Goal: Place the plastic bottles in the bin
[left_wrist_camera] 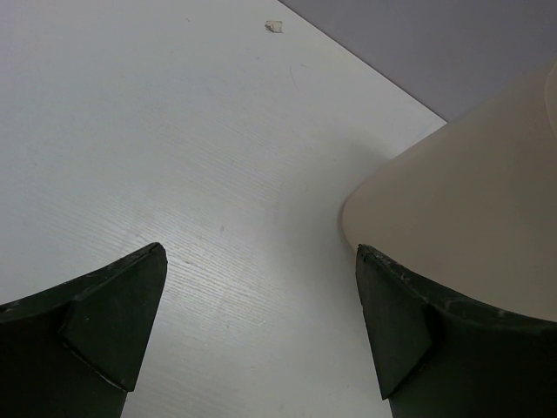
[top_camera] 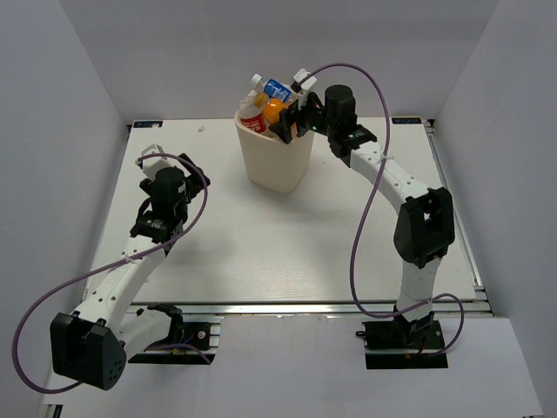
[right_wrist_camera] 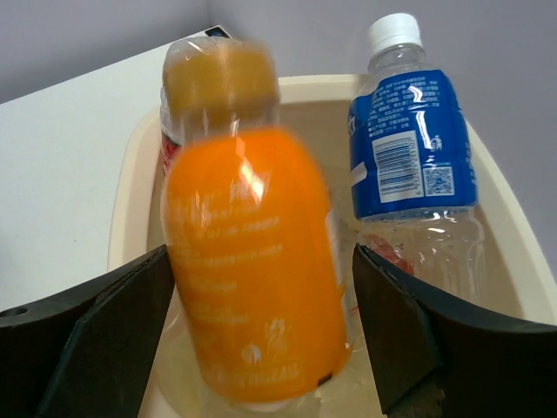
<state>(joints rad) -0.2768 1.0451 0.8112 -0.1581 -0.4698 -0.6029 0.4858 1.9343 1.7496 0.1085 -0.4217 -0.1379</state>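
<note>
Now our right fingers (right_wrist_camera: pixel 113 322) flank the orange bottle (right_wrist_camera: pixel 252 261), upright over the bin (right_wrist_camera: pixel 513 261) so it falls inside (blurred; we cannot tell if they grip it). Our left fingers (left_wrist_camera: pixel 104 322) gape wide, empty, over the counter (left_wrist_camera: pixel 174 131).

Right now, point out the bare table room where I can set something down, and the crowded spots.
Bare: the wide middle of the table, bordered by the left arm, the right arm and the bin; also the strip between left arm and bin. Crowded: the bin's mouth, packed with plastic bottles, right gripper at its rim.
</note>
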